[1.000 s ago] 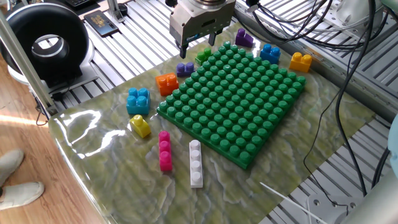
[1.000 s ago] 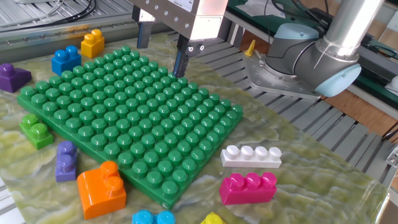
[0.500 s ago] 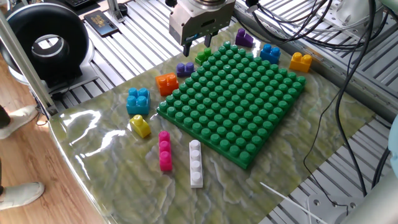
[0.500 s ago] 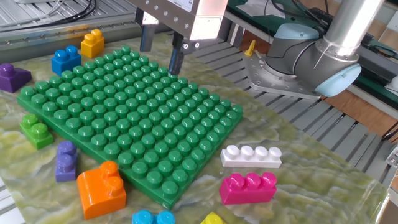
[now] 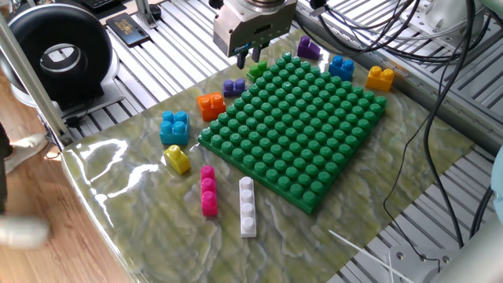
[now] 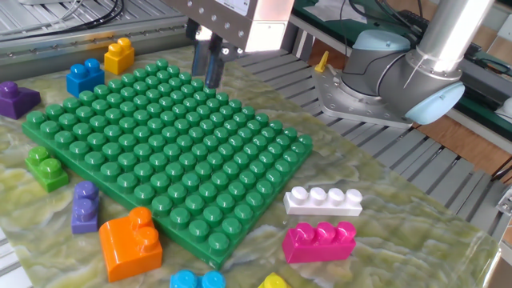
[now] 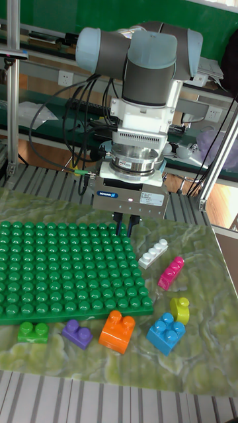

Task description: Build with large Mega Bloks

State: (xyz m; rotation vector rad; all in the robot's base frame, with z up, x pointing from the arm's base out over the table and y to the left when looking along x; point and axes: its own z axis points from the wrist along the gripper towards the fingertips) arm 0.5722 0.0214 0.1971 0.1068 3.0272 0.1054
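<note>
My gripper hangs over the green baseplate near its far-left edge, its fingers drawn together with nothing between them. The same gripper shows above the plate's studs in the other fixed view, and in the tall view the gripper sits at the plate's right rear corner. Loose Mega Bloks lie around the plate: green, small purple, orange, light blue, yellow, pink, white. Beyond the plate lie purple, blue and yellow-orange bricks.
A black ring-shaped device stands at the far left on the slatted metal table. Cables trail across the back right. The robot's base sits behind the mat. A metal post rises at the left.
The gripper's fingers have closed from wide apart to nearly touching, and the gripper has stayed at about the same height over the plate's edge. No brick has moved.
</note>
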